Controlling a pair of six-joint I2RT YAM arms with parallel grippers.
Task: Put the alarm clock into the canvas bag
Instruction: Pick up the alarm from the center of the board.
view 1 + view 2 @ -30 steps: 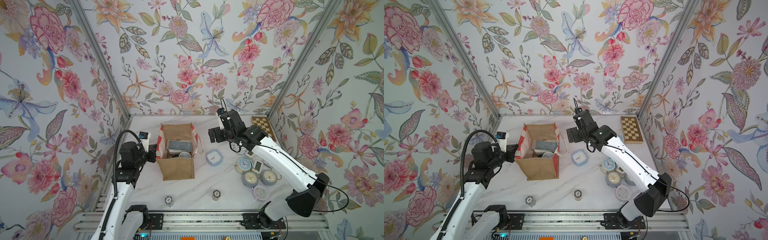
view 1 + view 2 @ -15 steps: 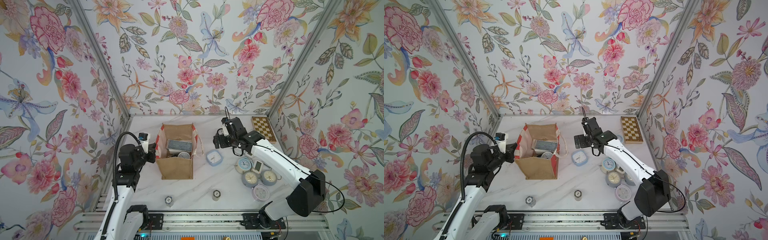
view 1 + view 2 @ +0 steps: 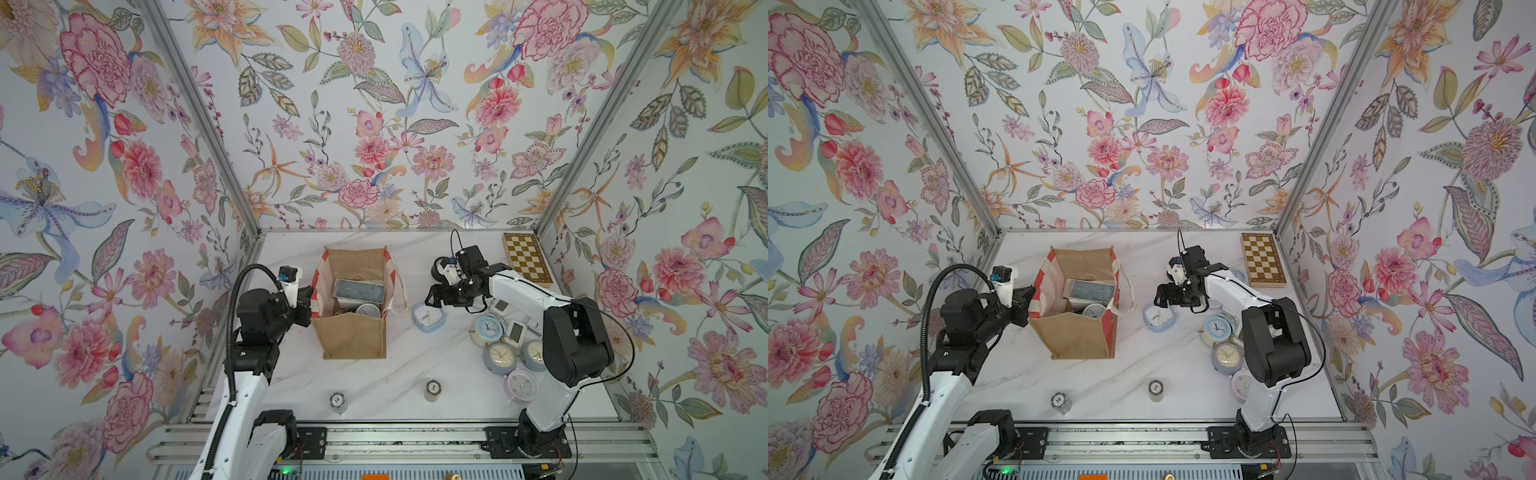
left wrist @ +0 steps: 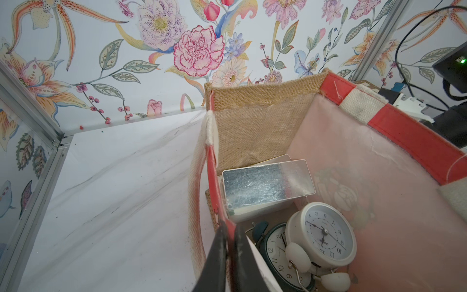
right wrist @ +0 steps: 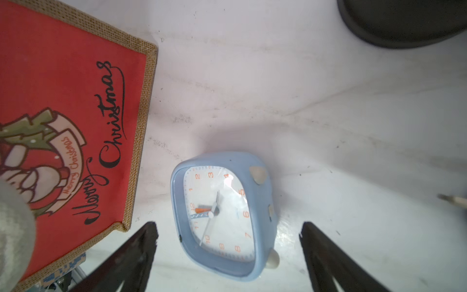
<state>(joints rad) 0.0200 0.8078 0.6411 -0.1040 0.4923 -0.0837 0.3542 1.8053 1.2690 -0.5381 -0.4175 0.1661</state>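
Jaws on the right arm stand wide apart and hold nothing, while the left jaws are nipped together on the rim of the canvas bag (image 3: 351, 338).

In both top views the alarm clock (image 3: 429, 316), pale blue and squarish, lies face up on the table (image 3: 374, 382). It is just beside the bag's striped side but not touching it. The right jaws hang over the table just past the clock on its far side, pointing down toward it. The left arm is on the other side of the bag, so the right arm is plainly the nearer one. More clocks (image 3: 500, 353) crowd together near the right arm's base, well apart from the bag.

In the left wrist view the left jaws pinch the bag (image 4: 252, 126) by its red-trimmed rim, which I judge holds the mouth open. A white twin-bell clock (image 4: 323, 232), a dark green clock (image 4: 274, 249) and a mirror-faced slab (image 4: 267, 187) already lie inside.

In the right wrist view the clock (image 5: 225, 215) sits ahead of the right jaws and between their lines, touching neither. Being nearly square, it has no real long axis, and it looks narrow enough for the gap. The coming move seems to be a short drop over it, then a squeeze across its sides.
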